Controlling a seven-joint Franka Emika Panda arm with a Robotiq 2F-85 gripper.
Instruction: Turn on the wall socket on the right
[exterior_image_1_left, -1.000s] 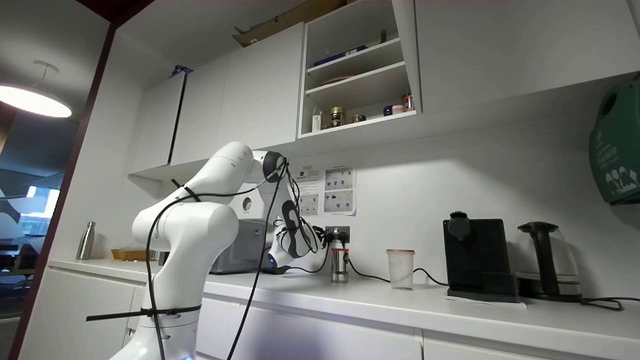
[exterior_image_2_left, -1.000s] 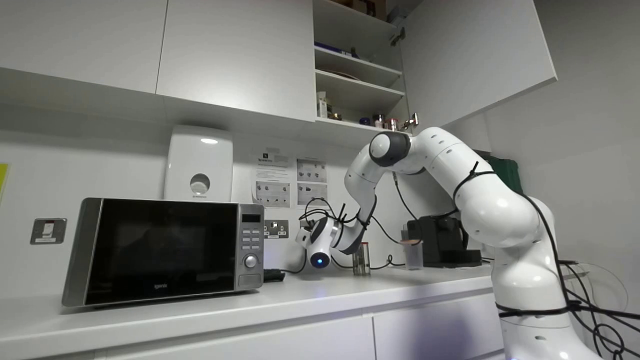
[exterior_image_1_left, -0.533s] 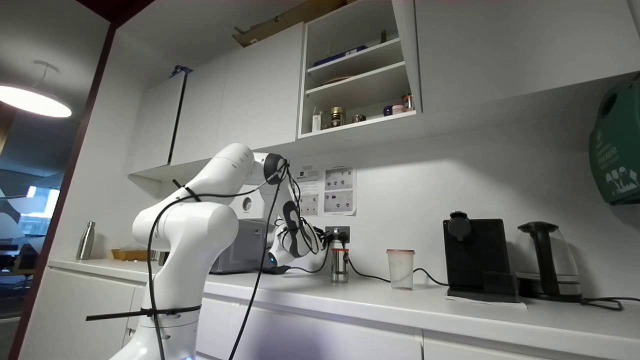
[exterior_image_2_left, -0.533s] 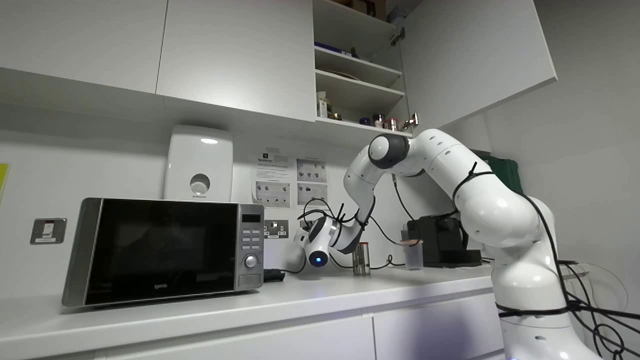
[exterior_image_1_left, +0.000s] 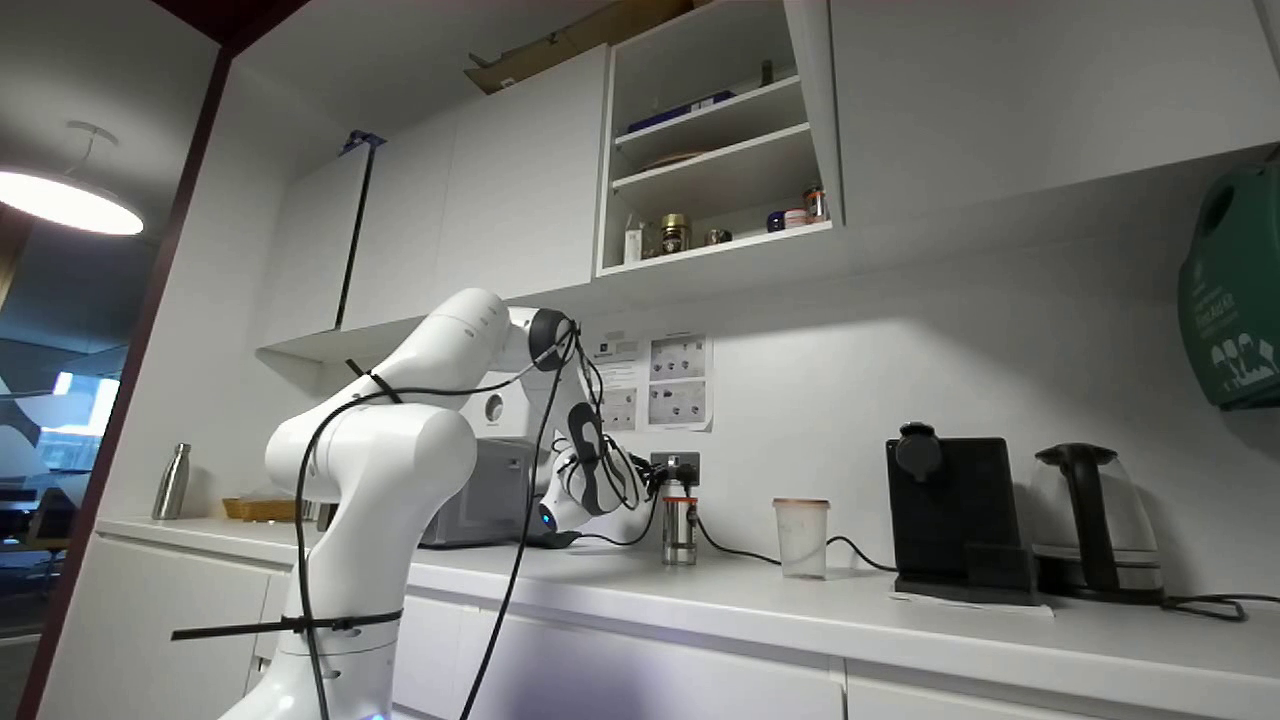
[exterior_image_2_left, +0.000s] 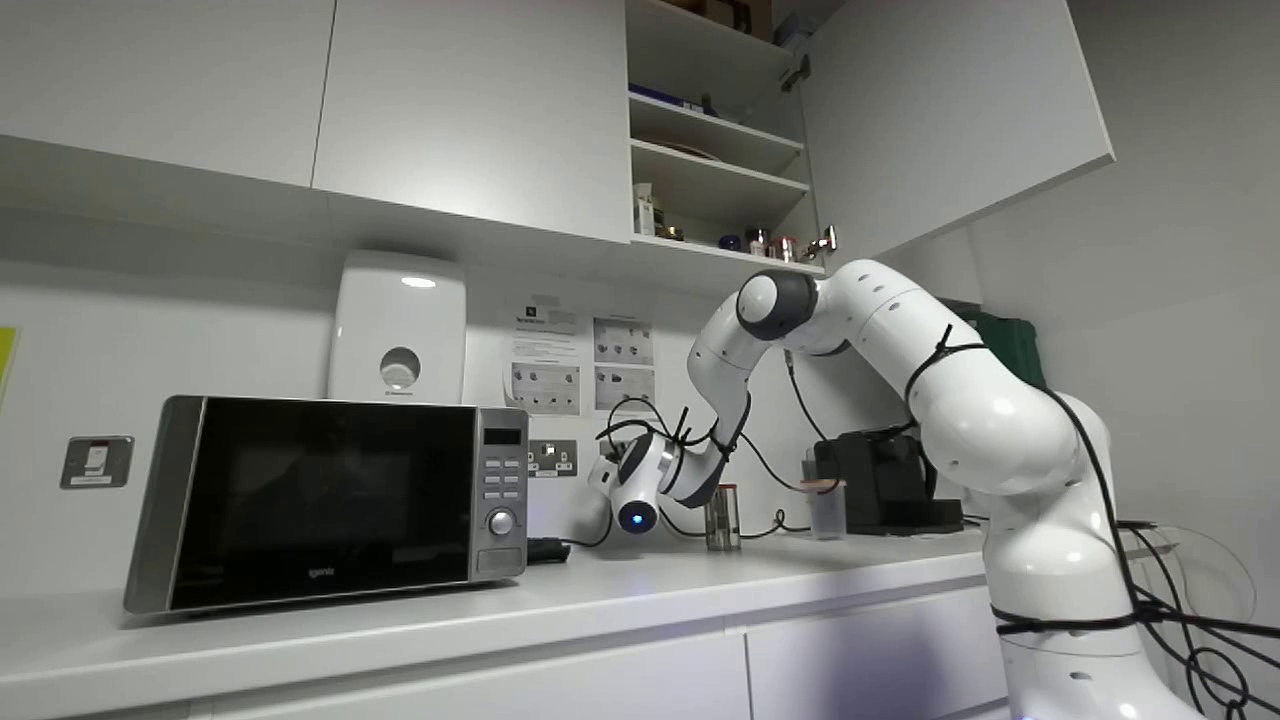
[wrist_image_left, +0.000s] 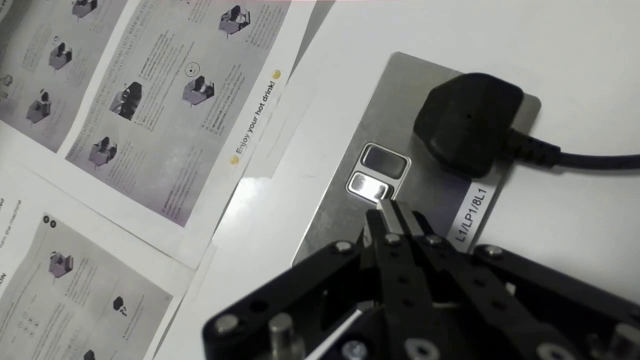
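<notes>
White wall (wrist_image_left: 575, 45) for a backdrop, and from the left of the wrist view it's printed sheets (wrist_image_left: 175, 125), well apart from the action. Moving right: the metal wall socket (wrist_image_left: 425, 192), its bright rocker (wrist_image_left: 367, 185) lower in view and its dark rocker (wrist_image_left: 385, 161) just beside, further up. Right by the bright one, the pincer (wrist_image_left: 400, 215), fingers together, its tips overlapping that rocker's edge in view; touching or not, can't tell! And here's the danger: the tips look off centre, so a push could skid off the edge onto bare metal and switch nothing. Drift toward the dark one and the wrong rocker may go, since which of them the job needs isn't clear from here. Come in askew, and the force could be wasted without tipping anything. Further right, the black plug (wrist_image_left: 467, 125) stands proud just beside the rockers; swing wide and the pincer might knock it, or snag the cable (wrist_image_left: 600, 161) running off to the edge.
</notes>
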